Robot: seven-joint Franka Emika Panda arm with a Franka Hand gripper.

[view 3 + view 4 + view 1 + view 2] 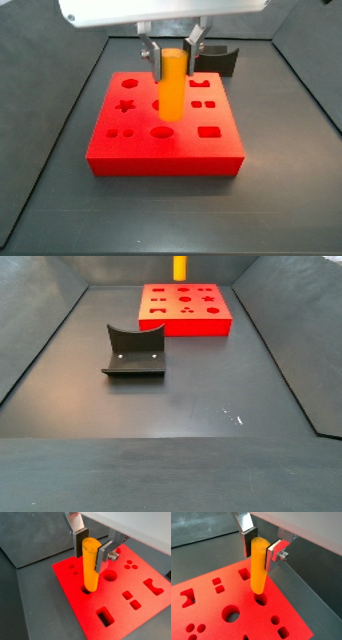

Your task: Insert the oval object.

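My gripper (91,554) is shut on the oval object (89,567), a smooth orange-yellow peg held upright by its upper end between the silver fingers (277,553). It hangs over the red block (70,599) with shaped holes. In both wrist views its lower end is at the mouth of an oval hole (261,601); I cannot tell whether it has entered. In a side view the gripper (174,58) holds the peg (173,82) above the block's (167,155) middle. In a side view the peg (179,267) shows above the block (187,326), with the gripper out of frame.
The dark fixture (134,353) stands on the grey floor in front of the block, and shows behind it in a side view (219,59). Dark sloped walls (40,346) enclose the floor on the sides. The block carries several other holes (155,587).
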